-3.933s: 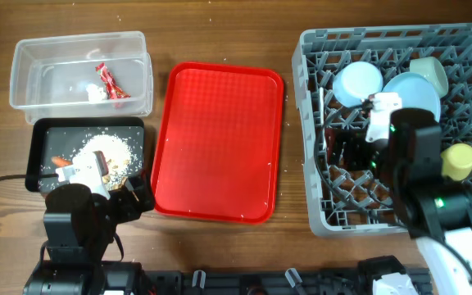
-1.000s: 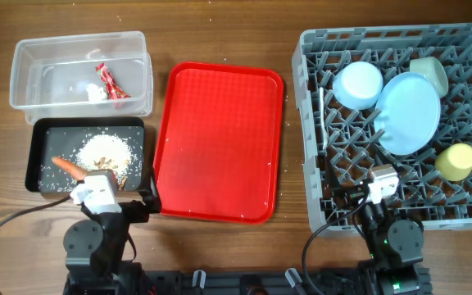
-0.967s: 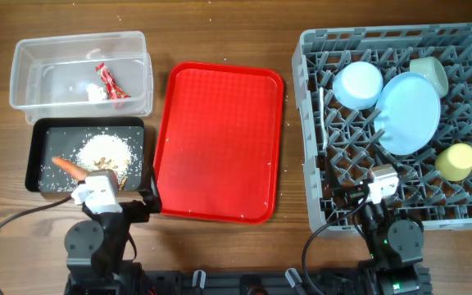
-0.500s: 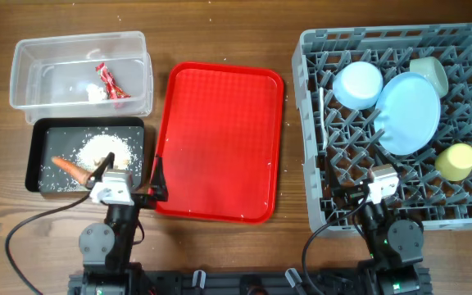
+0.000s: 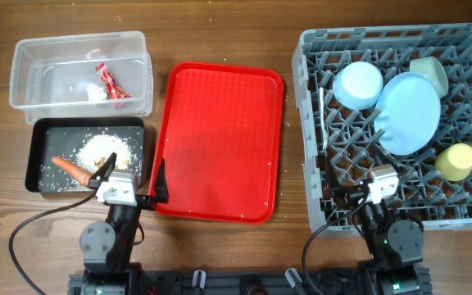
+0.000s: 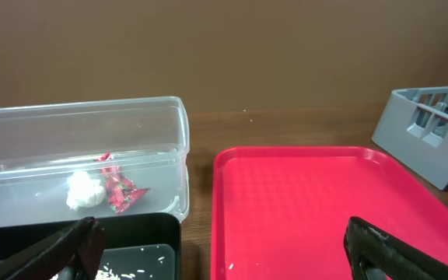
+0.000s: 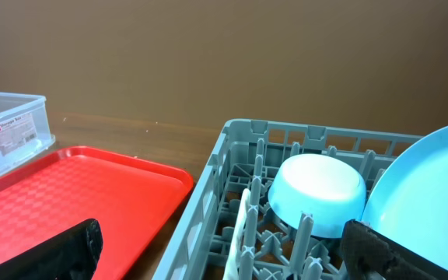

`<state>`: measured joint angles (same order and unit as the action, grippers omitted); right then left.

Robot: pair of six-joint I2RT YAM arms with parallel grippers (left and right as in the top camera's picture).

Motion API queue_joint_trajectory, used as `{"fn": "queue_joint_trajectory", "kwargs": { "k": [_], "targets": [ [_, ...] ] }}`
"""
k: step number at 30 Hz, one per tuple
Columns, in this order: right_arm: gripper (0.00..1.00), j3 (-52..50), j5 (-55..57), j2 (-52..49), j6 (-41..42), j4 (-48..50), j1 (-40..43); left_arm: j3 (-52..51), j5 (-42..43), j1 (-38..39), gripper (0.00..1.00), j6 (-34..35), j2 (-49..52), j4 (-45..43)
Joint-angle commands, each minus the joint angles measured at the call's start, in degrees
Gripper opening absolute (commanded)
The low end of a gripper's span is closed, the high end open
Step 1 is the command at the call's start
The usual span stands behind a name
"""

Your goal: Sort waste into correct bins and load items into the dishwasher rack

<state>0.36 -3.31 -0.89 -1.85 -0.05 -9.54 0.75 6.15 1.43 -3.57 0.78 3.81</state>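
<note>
The grey dishwasher rack (image 5: 314, 123) holds two pale bowls (image 5: 358, 84) (image 5: 429, 74), the light blue plate (image 5: 408, 111), the yellow cup (image 5: 456, 161) and the white spoon (image 5: 324, 115). The red wrapper (image 5: 110, 80) lies in the clear tub (image 5: 24, 70). Rice (image 5: 105, 149) and the carrot (image 5: 70, 167) lie in the black tray (image 5: 41, 131). My left gripper (image 5: 132, 174) stands open and empty at the table's front, spanning the black tray's right edge and the red tray's left edge. My right gripper (image 7: 228, 257) is open and empty, raised above the rack's front left.
The flat red serving tray (image 5: 217, 152) lies between the bins and the rack, with a few rice grains on it. A white crumpled scrap (image 6: 84, 190) sits beside the wrapper (image 6: 119, 187) in the tub. Bare wooden table runs along the front.
My left arm has shifted a little to the right, uncovering the carrot and the black tray's front. The right arm has moved down above the rack's front left. Both grippers stay open.
</note>
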Motion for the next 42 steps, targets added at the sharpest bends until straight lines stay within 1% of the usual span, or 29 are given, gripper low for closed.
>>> {"fn": "queue_joint_trajectory", "kwargs": {
  "k": [1, 11, 16, 18, 20, 23, 26, 42],
  "targets": [
    [0.99, -0.1, 0.4, 0.7, -0.8, 0.2, 0.0, -0.5, 1.1, -0.3, 1.0, 1.4, -0.6, 0.2],
    [1.0, -0.1, 0.4, 0.7, -0.8, 0.2, 0.0, -0.5, 3.1, -0.6, 1.0, 1.7, -0.6, -0.2],
    [1.0, -0.1, 0.4, 0.7, -0.8, 0.2, 0.0, -0.5, 2.6, -0.6, 1.0, 2.6, -0.6, -0.1],
    [1.0, -0.1, 0.4, 0.7, -0.8, 0.2, 0.0, -0.5, 1.6, -0.6, 1.0, 4.3, -0.6, 0.1],
    [1.0, -0.1, 0.4, 0.7, -0.8, 0.2, 0.0, -0.5, 1.1, -0.6, 1.0, 4.5, -0.6, 0.1],
    [1.0, -0.1, 0.4, 0.7, -0.8, 0.2, 0.0, -0.5, -2.3, -0.6, 1.0, 8.9, -0.6, 0.5],
    [1.0, -0.1, 0.4, 0.7, -0.8, 0.2, 0.0, -0.5, -2.9, -0.6, 1.0, 10.1, -0.6, 0.5],
    [1.0, -0.1, 0.4, 0.7, -0.8, 0.2, 0.0, -0.4, -2.6, -0.6, 1.0, 10.1, -0.6, 0.4]
  ]
}}
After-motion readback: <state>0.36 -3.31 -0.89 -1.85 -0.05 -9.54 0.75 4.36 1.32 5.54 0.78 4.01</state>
